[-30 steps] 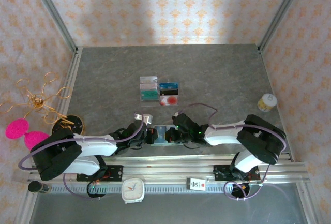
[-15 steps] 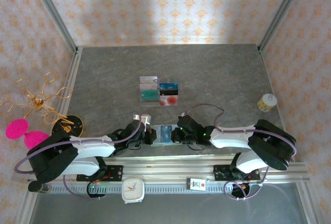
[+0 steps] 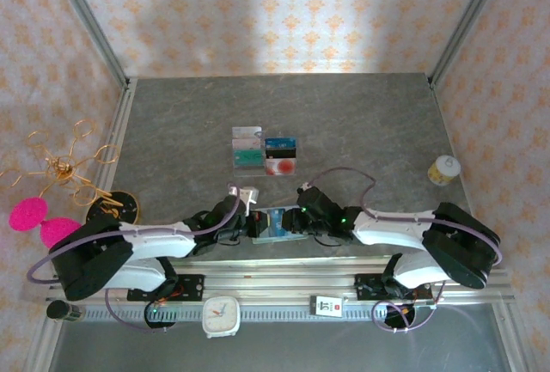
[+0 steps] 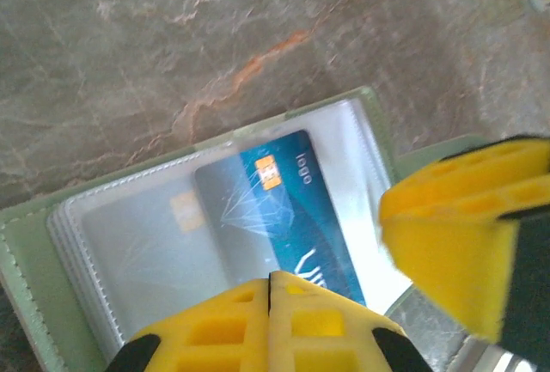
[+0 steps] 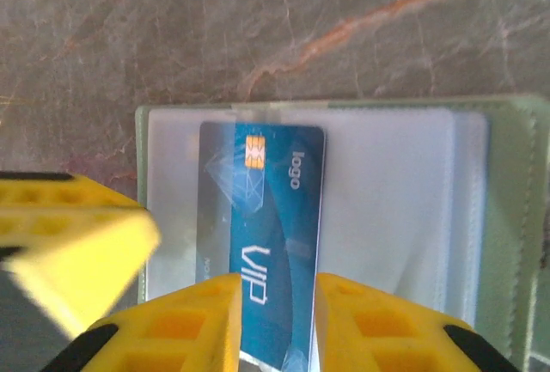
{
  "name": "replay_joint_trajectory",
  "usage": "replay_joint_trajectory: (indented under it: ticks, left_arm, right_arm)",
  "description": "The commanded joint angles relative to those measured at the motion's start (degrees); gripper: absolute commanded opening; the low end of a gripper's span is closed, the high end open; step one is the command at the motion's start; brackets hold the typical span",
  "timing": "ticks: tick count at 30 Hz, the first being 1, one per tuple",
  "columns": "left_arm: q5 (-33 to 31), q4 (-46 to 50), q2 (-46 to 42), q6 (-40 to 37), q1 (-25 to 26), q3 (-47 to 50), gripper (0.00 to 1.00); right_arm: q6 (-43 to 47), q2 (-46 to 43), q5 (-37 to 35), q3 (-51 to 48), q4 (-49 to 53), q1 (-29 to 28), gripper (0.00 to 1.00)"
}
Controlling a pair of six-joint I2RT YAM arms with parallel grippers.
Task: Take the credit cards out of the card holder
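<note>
Our clenched left claw [image 4: 269, 293] pins the holder [image 4: 120, 243] to the counter [image 4: 172, 45] — right claw [image 5: 277, 303] released, parted over the card [image 5: 266, 209].

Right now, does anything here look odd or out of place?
Nothing spilled or broken. One blue card sits on the open green wallet, its end between the right claw's parted fingers, while several other cards lie neatly farther back.

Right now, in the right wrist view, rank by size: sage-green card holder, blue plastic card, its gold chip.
1. Sage-green soft card holder, largest.
2. Blue plastic card.
3. Gold square chip, smallest.
</note>
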State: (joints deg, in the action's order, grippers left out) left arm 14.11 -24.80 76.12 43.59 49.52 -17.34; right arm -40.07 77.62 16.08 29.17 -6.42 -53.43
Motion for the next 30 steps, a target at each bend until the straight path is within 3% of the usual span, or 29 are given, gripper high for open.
replay_joint_trajectory:
  ticks: [1,14,18,20,23,30]
  left_arm:
    - [-0.5,-0.6,0.6,-0.9,0.2,-1.6,0.0]
    - [-1.1,-0.7,6.7,-1.6,0.2,-1.4,0.0]
    - [-0.9,-0.2,7.1,-1.8,0.2,-1.6,0.0]
    - [-1.1,0.0,6.1,-1.8,0.2,-1.2,0.0]
    - [-1.3,0.3,4.4,-2.1,0.0,-0.6,0.0]
    - [0.3,0.7,2.6,-3.2,-0.8,-1.9,0.0]
  right_arm:
    - [2.9,1.7,0.4,2.0,1.6,1.0,0.28]
    - [2.2,6.4,5.4,1.6,-3.6,1.0,0.28]
    - [1.3,5.5,3.7,1.2,-3.1,1.0,0.16]
    - [1.1,3.5,0.1,0.8,-0.9,1.4,0.08]
    - [1.6,-1.1,-1.0,-1.3,0.4,3.6,0.04]
    - [10.7,-14.3,-1.5,-1.4,4.0,6.6,0.0]
